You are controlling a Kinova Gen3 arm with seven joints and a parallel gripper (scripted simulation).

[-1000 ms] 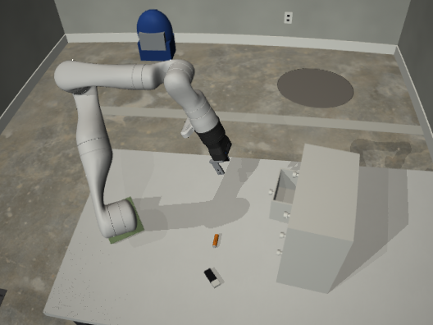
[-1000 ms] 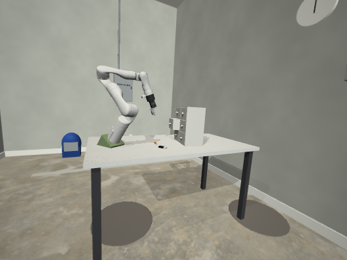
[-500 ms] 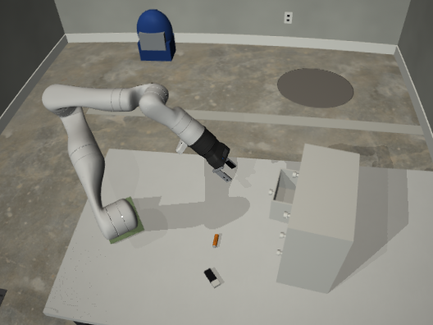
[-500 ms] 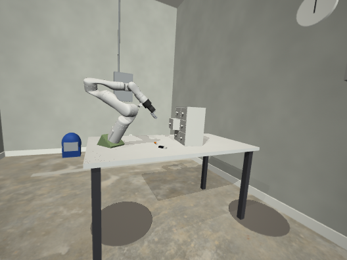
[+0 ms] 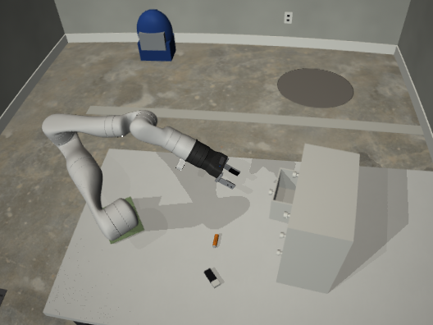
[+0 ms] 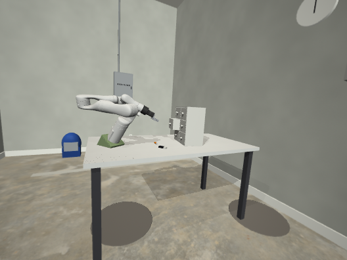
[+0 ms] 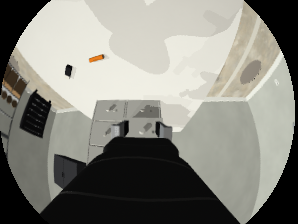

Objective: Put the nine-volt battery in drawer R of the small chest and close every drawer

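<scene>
In the top view the arm (image 5: 82,172) rises from a green base (image 5: 133,205) at the left of the tabletop (image 5: 164,283), folds back on itself in the upper left and reaches right toward the middle of the frame, where the gripper (image 5: 231,177) hangs above the tabletop with its fingers spread wide and nothing between them. Right of it stands the chest (image 5: 324,213), its front facing left, with one drawer (image 5: 283,197) pulled partway out and open on top; the gripper is near that drawer but apart from it. Small round knobs (image 5: 282,235) show down the chest's front. Below the middle of the frame an orange cell (image 5: 215,240) lies on the tabletop, and further down, toward the lower middle, lies the battery (image 5: 213,277), a black and white block, well apart from both gripper and chest. A blue object (image 5: 155,36) stands on the floor by the far wall at the upper left. In the exterior view the tabletop (image 6: 131,157) fills the middle of the frame, the arm (image 6: 108,105) at its left, the gripper (image 6: 156,119) pointing down and to the right in the air, level with the open drawer (image 6: 174,123) that juts from the chest (image 6: 195,126). The orange cell (image 6: 155,143) and the battery (image 6: 161,147) lie on the tabletop below the gripper and the chest front. In the wrist view the gripper (image 7: 140,127) sits at the middle with its fingers apart, the orange cell (image 7: 96,58) and the battery (image 7: 68,70) small at the upper left.
</scene>
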